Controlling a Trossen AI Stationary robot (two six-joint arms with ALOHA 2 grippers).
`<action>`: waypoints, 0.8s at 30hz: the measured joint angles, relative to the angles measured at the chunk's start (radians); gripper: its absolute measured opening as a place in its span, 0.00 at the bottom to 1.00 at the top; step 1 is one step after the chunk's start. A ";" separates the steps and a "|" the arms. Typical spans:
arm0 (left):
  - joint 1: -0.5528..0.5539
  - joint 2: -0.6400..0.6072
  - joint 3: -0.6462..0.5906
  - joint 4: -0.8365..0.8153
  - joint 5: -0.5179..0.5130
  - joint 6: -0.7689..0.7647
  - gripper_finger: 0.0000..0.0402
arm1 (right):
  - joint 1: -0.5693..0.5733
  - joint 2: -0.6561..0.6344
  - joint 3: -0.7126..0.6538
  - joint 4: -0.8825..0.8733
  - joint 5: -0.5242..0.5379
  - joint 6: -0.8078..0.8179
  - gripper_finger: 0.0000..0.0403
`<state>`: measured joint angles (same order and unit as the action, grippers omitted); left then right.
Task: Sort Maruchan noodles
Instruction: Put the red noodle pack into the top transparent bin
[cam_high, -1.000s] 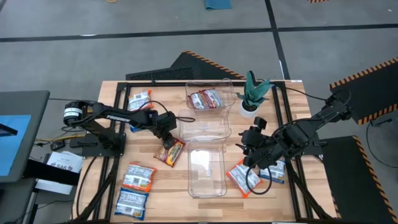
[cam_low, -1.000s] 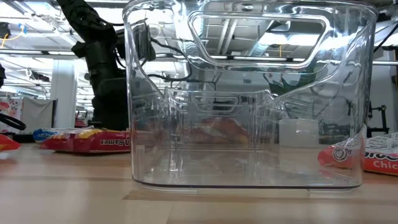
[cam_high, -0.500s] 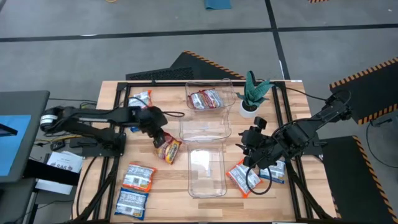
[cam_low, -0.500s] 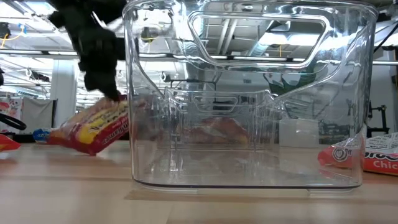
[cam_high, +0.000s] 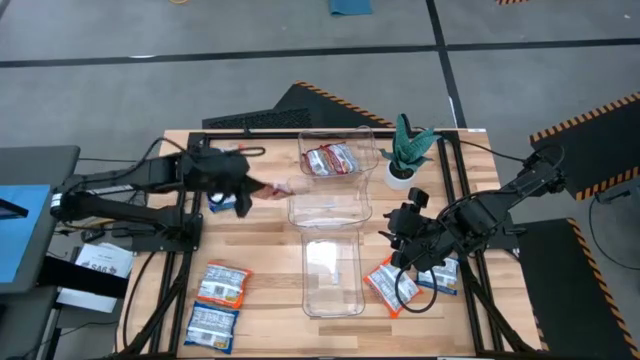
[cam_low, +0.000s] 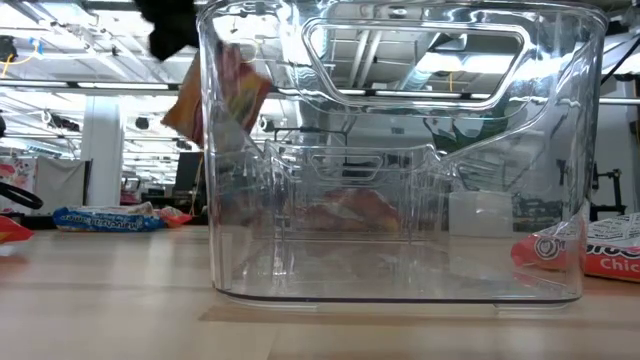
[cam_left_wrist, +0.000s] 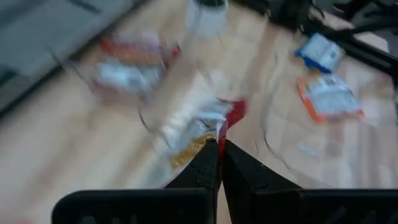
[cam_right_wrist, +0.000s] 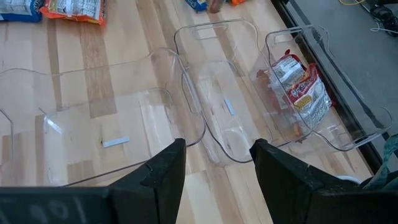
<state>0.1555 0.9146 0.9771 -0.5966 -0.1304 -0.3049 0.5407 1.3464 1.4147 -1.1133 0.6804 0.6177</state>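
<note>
Left claw (cam_high: 243, 196) pinched a red noodle packet (cam_high: 272, 188), lifted off the worktop (cam_high: 262, 290) beside the middle clear bin (cam_high: 330, 205); right claw (cam_high: 400, 238) spread, idle near an orange packet (cam_high: 384, 284); far bin (cam_high: 338, 152) held two red packets (cam_high: 331, 160)

black jointed arms, black cables, dark fingers (cam_right_wrist: 163, 177)

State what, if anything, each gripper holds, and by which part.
The left gripper is shut on a red noodle packet, pinching one end of it so it hangs lifted off the table. The right gripper is open and holds nothing.
</note>
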 joint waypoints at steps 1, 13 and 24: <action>0.005 0.018 0.032 0.007 -0.021 0.033 0.00 | 0.000 0.000 0.000 0.000 0.000 -0.001 0.52; 0.177 0.495 0.408 0.169 0.031 0.368 0.00 | 0.000 0.000 0.000 0.000 0.001 -0.001 0.52; 0.292 0.767 0.562 0.179 0.035 0.468 0.00 | 0.000 0.000 0.000 -0.001 0.001 -0.016 0.52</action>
<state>0.4471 1.6818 1.5389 -0.4178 -0.0954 0.1635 0.5404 1.3461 1.4147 -1.1141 0.6811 0.6014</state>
